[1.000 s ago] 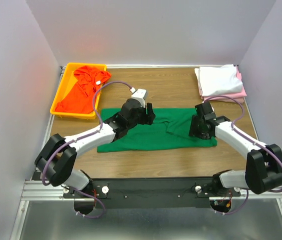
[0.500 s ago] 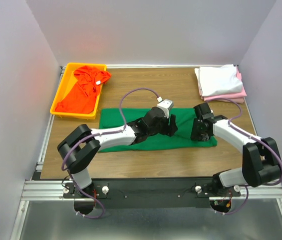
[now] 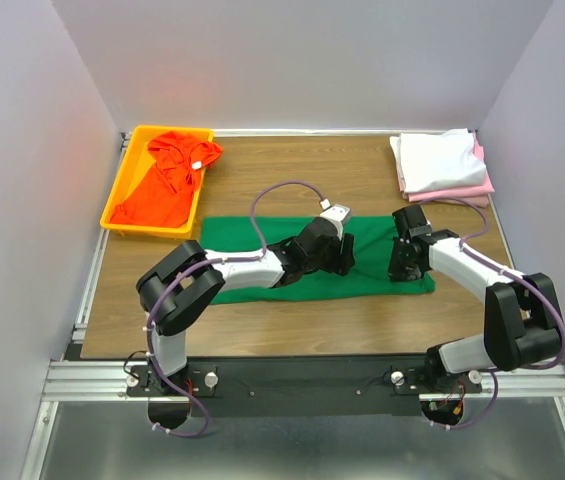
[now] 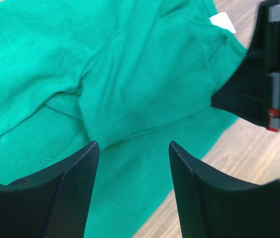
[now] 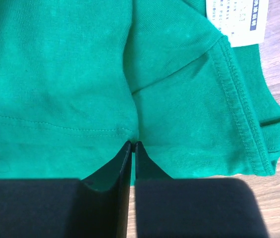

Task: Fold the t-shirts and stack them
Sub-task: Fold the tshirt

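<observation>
Green t-shirt | left gripper wide above | right gripper pinching hem, seen only from wrist

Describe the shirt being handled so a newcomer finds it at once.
On the wooden table, look across the middle. The dark green t-shirt lies spread there in a long strip. It is the only shirt that is neither in the yellow tray nor stacked at the far right corner.
</observation>
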Controlling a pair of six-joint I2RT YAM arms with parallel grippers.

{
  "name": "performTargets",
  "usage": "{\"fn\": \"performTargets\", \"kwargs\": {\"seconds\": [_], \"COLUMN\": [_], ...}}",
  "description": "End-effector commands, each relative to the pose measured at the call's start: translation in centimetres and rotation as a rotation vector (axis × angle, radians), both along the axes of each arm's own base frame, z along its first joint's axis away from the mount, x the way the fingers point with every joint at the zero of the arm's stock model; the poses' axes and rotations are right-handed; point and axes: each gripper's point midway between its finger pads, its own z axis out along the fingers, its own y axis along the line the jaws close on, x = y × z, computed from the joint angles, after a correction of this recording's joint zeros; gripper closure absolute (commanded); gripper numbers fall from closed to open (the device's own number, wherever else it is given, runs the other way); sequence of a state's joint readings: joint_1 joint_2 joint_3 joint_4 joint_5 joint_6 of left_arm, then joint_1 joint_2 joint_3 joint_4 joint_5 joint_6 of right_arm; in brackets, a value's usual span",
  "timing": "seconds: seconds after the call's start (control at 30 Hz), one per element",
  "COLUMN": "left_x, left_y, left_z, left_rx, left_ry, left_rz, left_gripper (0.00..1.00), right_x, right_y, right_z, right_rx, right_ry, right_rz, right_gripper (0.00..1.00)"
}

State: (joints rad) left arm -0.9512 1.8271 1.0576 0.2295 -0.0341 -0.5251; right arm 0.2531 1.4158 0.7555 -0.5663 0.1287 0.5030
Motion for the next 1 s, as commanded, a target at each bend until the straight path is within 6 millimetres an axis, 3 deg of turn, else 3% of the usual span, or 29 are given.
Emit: {"fn": "performTargets", "kwargs": {"seconds": [0.0, 0.33, 0.43, 0.47, 0.73, 0.77, 0.97], "left_x": [1.1, 1.4, 1.8, 1.9, 2.5, 2.5, 2.8], "left_y": [0.0, 0.5, 0.7, 0.6, 0.4, 0.4, 0.8], "left_z": [-0.4, -2.3, -3.1, -3.0, -3.7, -4.0, -4.6], "left_rx": [0.033, 0.082, 0.105, 0.106, 0.134, 0.140, 0.172], "left_ry": [-0.019, -0.007, -0.007, -0.011, -0.018, -0.017, -0.016], "left_rz": [0.046, 0.074, 0.093, 0.094, 0.098, 0.098, 0.117], "left_gripper": [0.35, 0.44, 0.52, 0.59, 0.63, 0.68, 0.77], "right_x": [0.0, 0.0, 0.0, 0.0, 0.0, 0.0, 0.3], "right_y": [0.2, 0.4, 0.5, 0.5, 0.7, 0.7, 1.5], "right_z": [0.0, 0.1, 0.2, 0.2, 0.3, 0.4, 1.9], "right_rx": [0.019, 0.033, 0.037, 0.037, 0.047, 0.050, 0.099], "right_ry": [-0.009, -0.015, -0.019, -0.020, -0.022, -0.028, -0.071], "right_rz": [0.003, 0.014, 0.017, 0.018, 0.025, 0.027, 0.046], "right_gripper": [0.90, 0.96, 0.96, 0.96, 0.97, 0.98, 1.00]}}
